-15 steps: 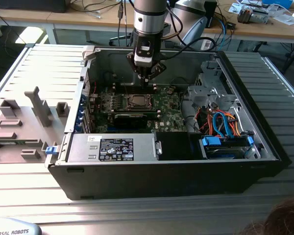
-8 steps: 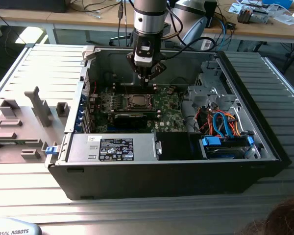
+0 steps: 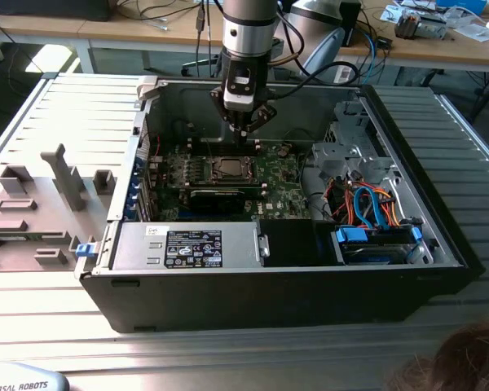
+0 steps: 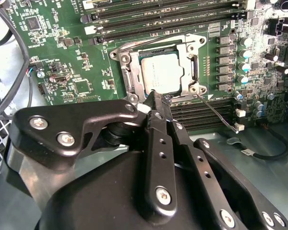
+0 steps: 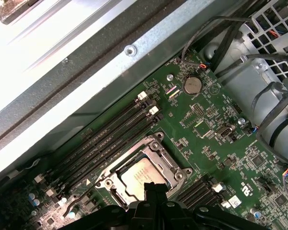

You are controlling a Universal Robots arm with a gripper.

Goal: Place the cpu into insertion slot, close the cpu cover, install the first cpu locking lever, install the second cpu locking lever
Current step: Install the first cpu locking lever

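The hand (image 4: 156, 97) (fingers pressed together, holding nothing) hangs at the cpu cover's (image 4: 190, 53) edge; the cpu (image 4: 162, 71) lies framed within.

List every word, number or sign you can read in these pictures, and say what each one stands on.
Stickers on the silver metal box: print too small to read.
Top of the cpu: faint marking, not legible.
Motherboard: white lettering and signs, too small to read.
Grey robot part at the exterior view's bottom-left corner: "UNIVERSAL ROBOTS", partly cut off.
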